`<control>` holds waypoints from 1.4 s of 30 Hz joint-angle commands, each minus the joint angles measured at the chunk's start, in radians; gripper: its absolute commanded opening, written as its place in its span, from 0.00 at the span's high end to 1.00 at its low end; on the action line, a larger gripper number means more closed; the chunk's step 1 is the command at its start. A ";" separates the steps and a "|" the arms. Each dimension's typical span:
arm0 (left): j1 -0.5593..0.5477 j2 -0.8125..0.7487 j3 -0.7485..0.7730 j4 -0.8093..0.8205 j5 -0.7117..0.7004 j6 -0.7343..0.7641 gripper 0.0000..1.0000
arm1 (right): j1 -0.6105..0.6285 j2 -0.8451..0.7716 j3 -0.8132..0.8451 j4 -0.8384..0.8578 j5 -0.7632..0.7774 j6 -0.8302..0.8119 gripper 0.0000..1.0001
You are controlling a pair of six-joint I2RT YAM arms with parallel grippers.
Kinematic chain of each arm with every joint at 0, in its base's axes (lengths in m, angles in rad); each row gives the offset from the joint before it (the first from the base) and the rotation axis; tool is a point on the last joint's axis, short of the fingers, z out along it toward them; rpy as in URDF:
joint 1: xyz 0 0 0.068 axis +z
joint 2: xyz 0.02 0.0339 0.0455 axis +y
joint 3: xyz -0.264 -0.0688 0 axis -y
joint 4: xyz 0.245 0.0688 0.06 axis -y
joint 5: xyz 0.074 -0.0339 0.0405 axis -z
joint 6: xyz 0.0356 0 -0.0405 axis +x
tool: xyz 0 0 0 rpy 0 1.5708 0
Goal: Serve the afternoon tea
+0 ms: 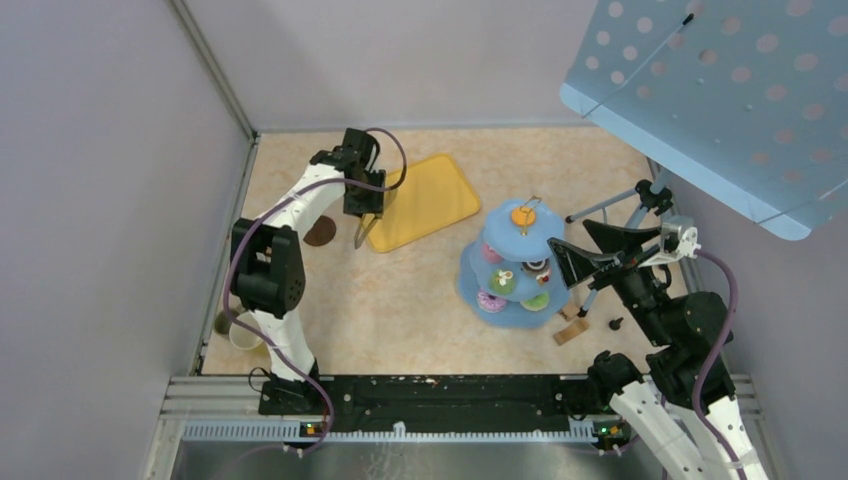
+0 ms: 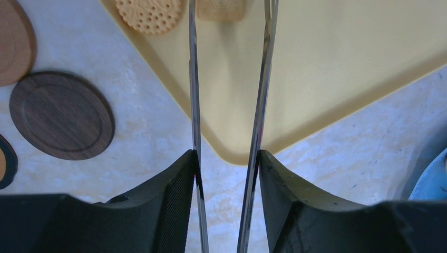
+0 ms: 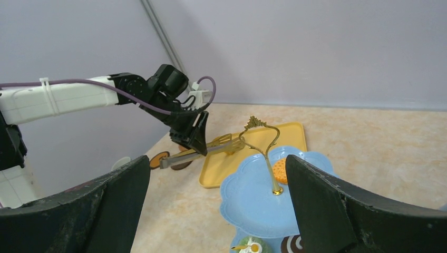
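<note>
Left gripper [image 2: 226, 158] – jaws clamped on the metal tongs [image 2: 262, 79], which reach over the yellow tray [image 2: 342, 63], orange biscuit [image 2: 149, 13] just beside them. Right gripper [image 3: 216, 163] – jaws wide apart, near the blue tiered stand [image 3: 248, 204] mid-worktop [image 1: 400, 300], toy donuts [image 1: 491, 301] on its bottom tier.

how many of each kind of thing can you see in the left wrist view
biscuits: 2 (round biscuit, pale biscuit)
coasters: 2 (dark coaster, light coaster)
tray: 1
tongs: 1
total: 6, leaving out a cut-off disc at the left edge that is too hidden to name
</note>
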 commanded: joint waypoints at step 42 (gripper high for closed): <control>-0.481 -0.691 0.042 -0.137 0.195 0.183 0.77 | -0.008 -0.010 0.121 -0.011 0.082 -0.054 0.03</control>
